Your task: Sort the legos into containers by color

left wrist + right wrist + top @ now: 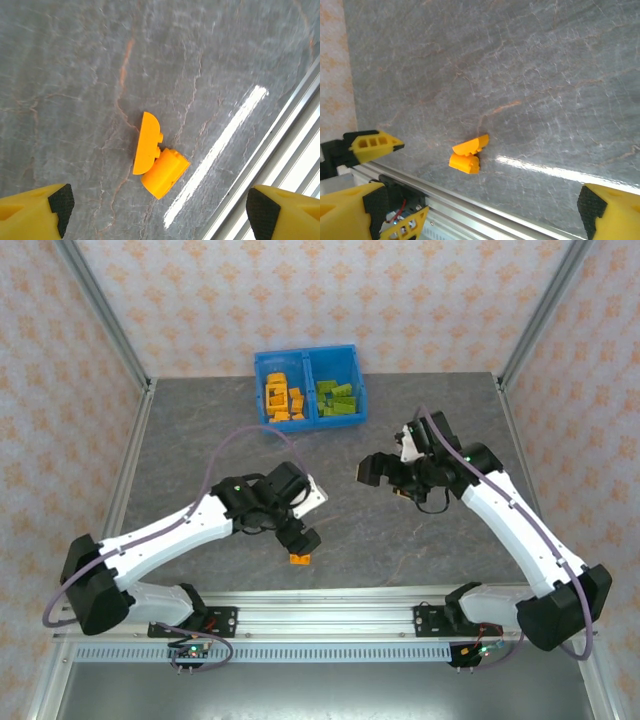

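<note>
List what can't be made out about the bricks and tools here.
- Top view: bricks in the bin are too small and piled to count.
- Top view: the orange piece is too small to tell one brick from two.
- Left wrist view: its two parts touch; whether they are clipped together cannot be told.
- Right wrist view: the right tool has its fingers cut off by the bottom edge.
</note>
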{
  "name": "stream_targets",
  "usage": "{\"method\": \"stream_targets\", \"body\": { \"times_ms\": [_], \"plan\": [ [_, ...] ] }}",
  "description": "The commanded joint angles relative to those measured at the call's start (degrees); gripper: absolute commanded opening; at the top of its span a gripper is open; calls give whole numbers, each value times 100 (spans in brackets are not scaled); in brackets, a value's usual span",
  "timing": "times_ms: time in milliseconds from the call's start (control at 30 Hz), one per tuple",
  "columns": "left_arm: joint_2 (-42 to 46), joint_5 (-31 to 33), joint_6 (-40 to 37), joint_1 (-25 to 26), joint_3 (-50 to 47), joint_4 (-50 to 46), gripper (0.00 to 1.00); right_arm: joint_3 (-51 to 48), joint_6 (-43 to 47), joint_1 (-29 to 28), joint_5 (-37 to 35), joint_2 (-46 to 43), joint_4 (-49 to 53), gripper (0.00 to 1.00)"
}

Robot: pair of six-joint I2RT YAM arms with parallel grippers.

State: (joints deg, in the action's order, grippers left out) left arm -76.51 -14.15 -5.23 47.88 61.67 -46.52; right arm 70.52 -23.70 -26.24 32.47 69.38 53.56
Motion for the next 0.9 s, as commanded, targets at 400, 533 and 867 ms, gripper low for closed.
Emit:
{"method": "stream_targets", "body": {
  "times_ms": [400, 533, 867],
  "plan": [
    [-1638, 885, -153, 60, -5, 861, 83, -291, 58, -31, -382, -461, 338, 98],
    [-1993, 597, -158, 53, 50, 749, 79, -293, 35, -32, -404, -452, 323, 98],
    [-2583, 381, -92, 39, 319, 601, 45, -312, -61, -34, -381, -443, 284, 98]
  ]
}}
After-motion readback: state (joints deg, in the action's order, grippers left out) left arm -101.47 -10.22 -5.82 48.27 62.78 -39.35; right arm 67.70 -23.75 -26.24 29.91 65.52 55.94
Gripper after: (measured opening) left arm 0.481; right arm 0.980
